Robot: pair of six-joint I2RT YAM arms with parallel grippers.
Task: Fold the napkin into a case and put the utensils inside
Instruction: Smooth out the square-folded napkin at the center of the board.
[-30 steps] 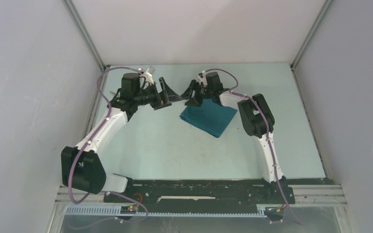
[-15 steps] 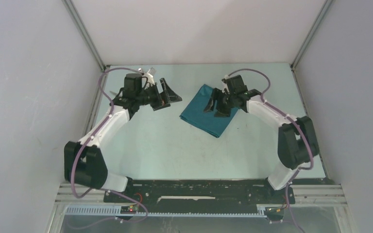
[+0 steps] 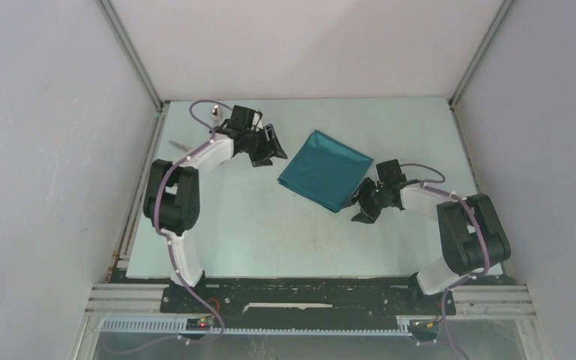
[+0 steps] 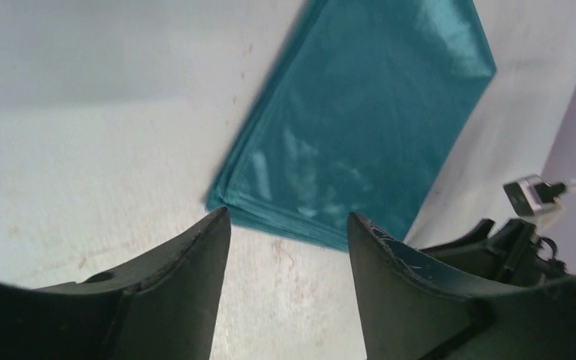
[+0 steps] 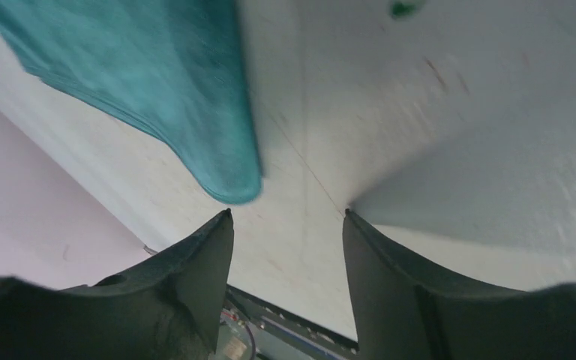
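The teal napkin (image 3: 322, 170) lies folded flat as a rough square in the middle of the table. My left gripper (image 3: 273, 148) is open and empty just left of the napkin's left corner; the left wrist view shows the napkin's (image 4: 360, 120) folded edge right ahead of that gripper (image 4: 289, 221). My right gripper (image 3: 358, 210) is open and empty just right of the napkin's near corner; in the right wrist view the napkin's (image 5: 150, 82) tip lies just ahead of that gripper (image 5: 286, 214). A small shiny piece (image 3: 215, 112) and a slim grey sliver (image 3: 181, 141), perhaps the utensils, lie far left.
The pale table (image 3: 270, 232) is boxed in by grey walls left, right and behind, with a metal frame post (image 3: 131, 56) at the back corner. The right arm's wrist (image 4: 525, 240) shows at the right of the left wrist view.
My right gripper has come off the napkin's far corner and swung to its near right side. My left arm has folded back and its gripper moved down, still left of the napkin.
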